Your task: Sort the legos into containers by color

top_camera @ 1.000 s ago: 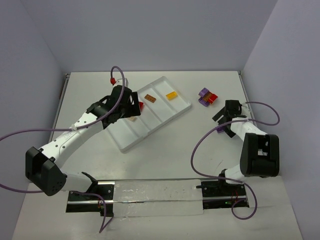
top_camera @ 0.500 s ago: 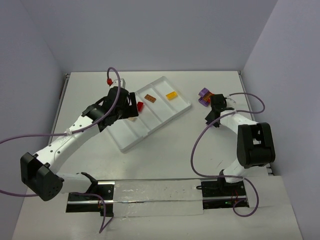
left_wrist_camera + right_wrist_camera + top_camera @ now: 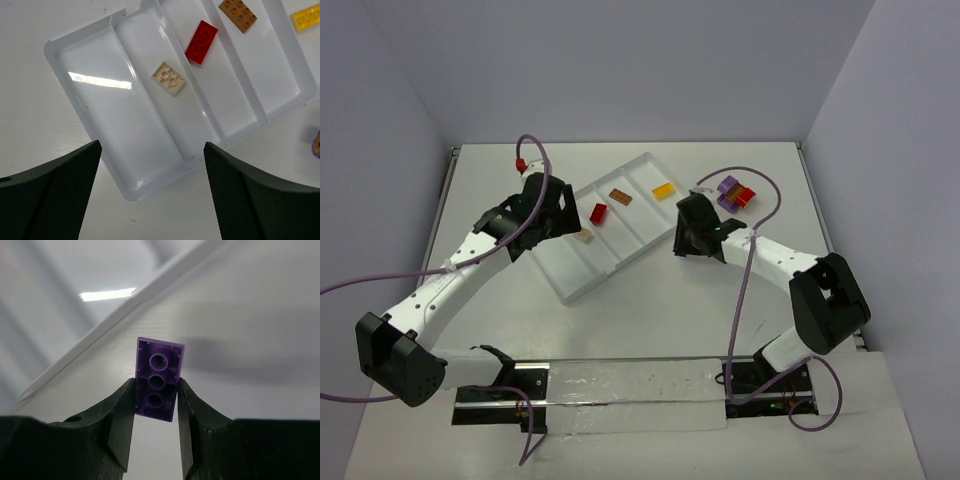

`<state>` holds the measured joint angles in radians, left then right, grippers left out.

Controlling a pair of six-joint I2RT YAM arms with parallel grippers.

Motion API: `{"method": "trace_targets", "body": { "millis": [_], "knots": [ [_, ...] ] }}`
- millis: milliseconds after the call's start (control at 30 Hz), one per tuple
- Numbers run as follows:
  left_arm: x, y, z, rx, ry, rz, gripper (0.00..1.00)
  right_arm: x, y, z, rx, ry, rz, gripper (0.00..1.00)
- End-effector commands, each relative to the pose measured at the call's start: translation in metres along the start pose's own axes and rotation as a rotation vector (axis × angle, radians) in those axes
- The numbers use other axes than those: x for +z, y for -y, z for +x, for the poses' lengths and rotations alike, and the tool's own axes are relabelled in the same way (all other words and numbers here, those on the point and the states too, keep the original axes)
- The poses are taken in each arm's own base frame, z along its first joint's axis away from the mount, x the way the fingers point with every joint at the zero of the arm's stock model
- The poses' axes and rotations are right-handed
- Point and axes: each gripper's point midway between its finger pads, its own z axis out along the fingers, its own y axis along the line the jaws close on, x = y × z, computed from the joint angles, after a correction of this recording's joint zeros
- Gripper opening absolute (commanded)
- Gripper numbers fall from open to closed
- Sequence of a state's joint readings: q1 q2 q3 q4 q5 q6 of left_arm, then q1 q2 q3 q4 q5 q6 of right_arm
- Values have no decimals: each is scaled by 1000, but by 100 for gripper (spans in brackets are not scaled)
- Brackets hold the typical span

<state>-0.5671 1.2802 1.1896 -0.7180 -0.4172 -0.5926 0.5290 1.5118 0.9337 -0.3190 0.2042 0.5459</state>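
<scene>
Legos (image 3: pixel 201 42): four in the tray (image 3: pixel 85 100), one purple brick (image 3: pixel 158 377) pinched by right fingers (image 3: pixel 117 425); left fingers (image 3: pixel 50 200) spread.

A tan brick (image 3: pixel 168 78), red brick (image 3: pixel 201 42), brown brick (image 3: pixel 238 14) and yellow brick (image 3: pixel 306 18) lie in separate compartments of the tray (image 3: pixel 100 115); a purple brick (image 3: pixel 159 377) is gripped just beside it.

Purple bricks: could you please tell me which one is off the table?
The purple brick pinched in the right hand, underside showing; the other purple bricks lie on the table.
</scene>
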Motion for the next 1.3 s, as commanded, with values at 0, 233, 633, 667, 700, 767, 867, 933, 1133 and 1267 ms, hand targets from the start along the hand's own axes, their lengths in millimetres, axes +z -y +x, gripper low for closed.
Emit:
{"method": "trace_targets", "body": {
  "millis": [0,233,633,667,700,767,867,933,1133,1267],
  "knots": [
    [-12,-13,-17,-62,36,-7,91,-18,-71,25,-197,-47,-150,26],
    [-13,-15,-14,-91,13,1,91,-15,-114,93,-419,-139,-156,28],
    [-15,-8,-3,-115,-38,42,91,-22,-107,122,-449,-176,-143,96],
    [-15,-6,-1,-113,-45,49,91,-26,-105,120,-440,-168,-146,98],
    [-15,-5,1,-111,-53,57,91,-31,-105,116,-430,-157,-153,99],
    [-18,1,6,-114,-68,83,91,-49,-107,99,-400,-103,-181,100],
    [-22,14,15,-125,-80,107,90,-72,-95,69,-355,-12,-167,100],
    [-26,35,30,-107,-100,129,90,-85,-74,41,-277,52,-141,100],
    [-32,104,93,26,-196,258,88,-103,20,-16,9,179,-46,99],
    [-26,132,127,132,-247,311,87,-114,76,-43,128,239,70,99]
  ]
}}
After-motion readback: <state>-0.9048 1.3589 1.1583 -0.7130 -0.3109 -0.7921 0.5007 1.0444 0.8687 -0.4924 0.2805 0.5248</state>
